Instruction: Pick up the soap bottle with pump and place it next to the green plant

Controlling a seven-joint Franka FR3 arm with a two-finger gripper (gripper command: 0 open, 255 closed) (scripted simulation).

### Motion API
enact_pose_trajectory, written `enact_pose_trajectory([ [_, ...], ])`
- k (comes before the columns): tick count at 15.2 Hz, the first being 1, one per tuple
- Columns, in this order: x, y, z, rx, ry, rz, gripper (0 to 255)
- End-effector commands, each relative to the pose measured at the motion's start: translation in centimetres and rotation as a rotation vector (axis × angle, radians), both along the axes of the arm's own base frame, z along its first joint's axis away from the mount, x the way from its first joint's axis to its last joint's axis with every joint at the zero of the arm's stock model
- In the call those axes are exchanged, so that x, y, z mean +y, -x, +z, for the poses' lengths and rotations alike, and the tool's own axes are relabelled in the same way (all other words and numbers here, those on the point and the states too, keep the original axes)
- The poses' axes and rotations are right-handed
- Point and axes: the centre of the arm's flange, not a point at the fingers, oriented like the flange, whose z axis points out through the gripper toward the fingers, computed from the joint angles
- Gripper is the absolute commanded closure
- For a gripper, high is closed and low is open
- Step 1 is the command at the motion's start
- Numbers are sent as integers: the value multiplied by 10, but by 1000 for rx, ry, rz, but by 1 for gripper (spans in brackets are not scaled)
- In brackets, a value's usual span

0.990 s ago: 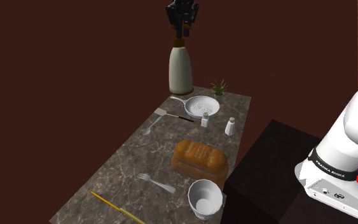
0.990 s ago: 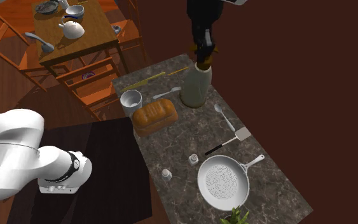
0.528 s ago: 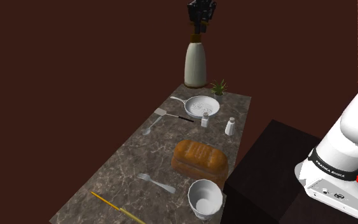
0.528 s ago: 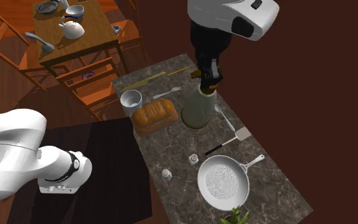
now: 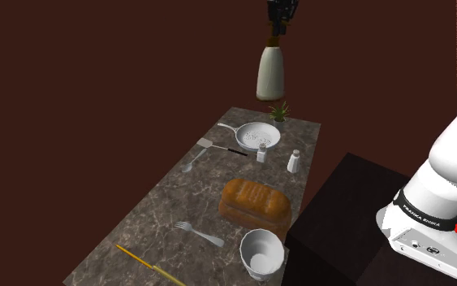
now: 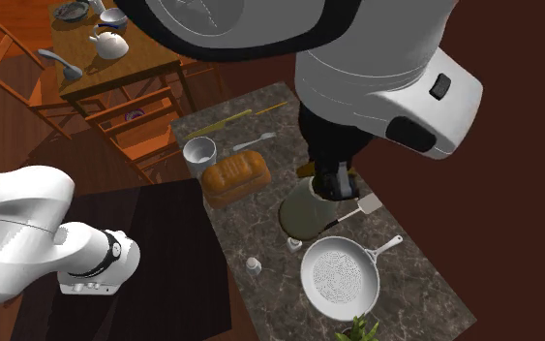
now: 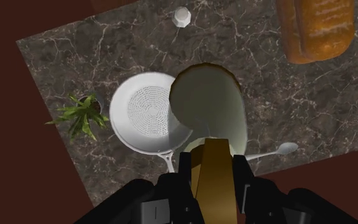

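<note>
Cream soap bottle point(image 5: 272, 75), brown pump point(image 7: 213, 167)

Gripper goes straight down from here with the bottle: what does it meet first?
Probably the white pan: in the wrist view the soap bottle held by the gripper overlaps the pan's near rim. Depth is unclear, so it might land on bare counter beside it.
</note>
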Motion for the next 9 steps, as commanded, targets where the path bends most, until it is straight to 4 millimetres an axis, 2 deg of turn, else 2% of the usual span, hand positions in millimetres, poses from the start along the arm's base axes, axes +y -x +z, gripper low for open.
enact_pose_trajectory([
  [1, -27, 3, -4, -1, 0, 2, 255],
  [9, -131, 17, -3, -1, 0, 2, 255],
])
